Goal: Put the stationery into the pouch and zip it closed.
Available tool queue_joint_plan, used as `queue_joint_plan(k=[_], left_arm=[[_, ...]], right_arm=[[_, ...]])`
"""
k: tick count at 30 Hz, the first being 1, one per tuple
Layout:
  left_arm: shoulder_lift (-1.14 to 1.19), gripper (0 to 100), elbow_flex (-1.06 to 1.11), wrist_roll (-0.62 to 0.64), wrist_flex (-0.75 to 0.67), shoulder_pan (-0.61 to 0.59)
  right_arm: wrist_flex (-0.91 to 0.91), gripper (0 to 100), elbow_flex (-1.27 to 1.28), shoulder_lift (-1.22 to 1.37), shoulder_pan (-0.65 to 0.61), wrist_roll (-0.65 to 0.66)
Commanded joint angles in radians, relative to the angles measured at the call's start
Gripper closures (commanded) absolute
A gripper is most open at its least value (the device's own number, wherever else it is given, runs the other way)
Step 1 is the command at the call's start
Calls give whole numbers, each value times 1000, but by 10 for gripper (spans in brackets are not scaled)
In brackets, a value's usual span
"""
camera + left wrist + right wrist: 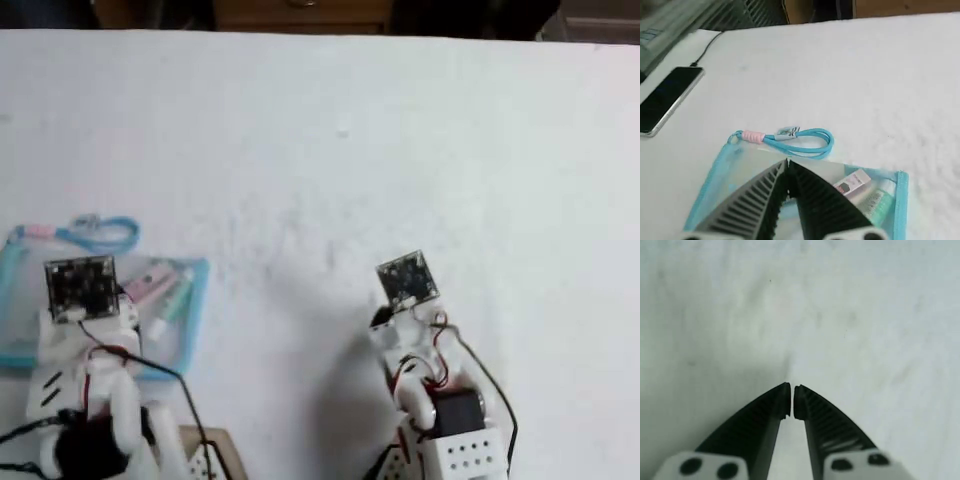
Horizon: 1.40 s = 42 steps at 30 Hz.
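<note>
A clear pouch (185, 300) with a light-blue border lies flat at the table's near left, with stationery (160, 285) inside: a pink-labelled piece (850, 182) and a green tube (879, 202). A blue cord loop (800, 142) with a pink bead sleeve (752, 136) lies at the pouch's far edge. My left gripper (787, 167) hovers over the pouch, shut with nothing in it. My right gripper (791, 401) is shut and empty over bare white table, at centre right in the high view (385, 318).
A dark phone (665, 97) with a cable lies on the table beyond the pouch, off to the side. The white table (350, 150) stretches wide open towards the far edge, with dark furniture behind it.
</note>
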Motion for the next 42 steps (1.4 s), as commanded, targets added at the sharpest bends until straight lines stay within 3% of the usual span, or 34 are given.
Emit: queue_joint_plan(k=[1,6,13,29,33,42], left_arm=[[-4,976,106,-17,-69,13],[-4,976,247,-18,-172,18],[-2,973,407,-12,-344,54],[-2,976,404,-3,-60,64],[-2,976,404,86,8,73],[-2,976,404,109,25,73]], right_arm=[[58,975,11,-10,1,8],[180,975,11,-10,-1,14],[180,974,11,-12,-2,11],[180,974,11,-12,-2,11],[180,974,11,-12,-2,11],[180,974,11,-12,-2,11]])
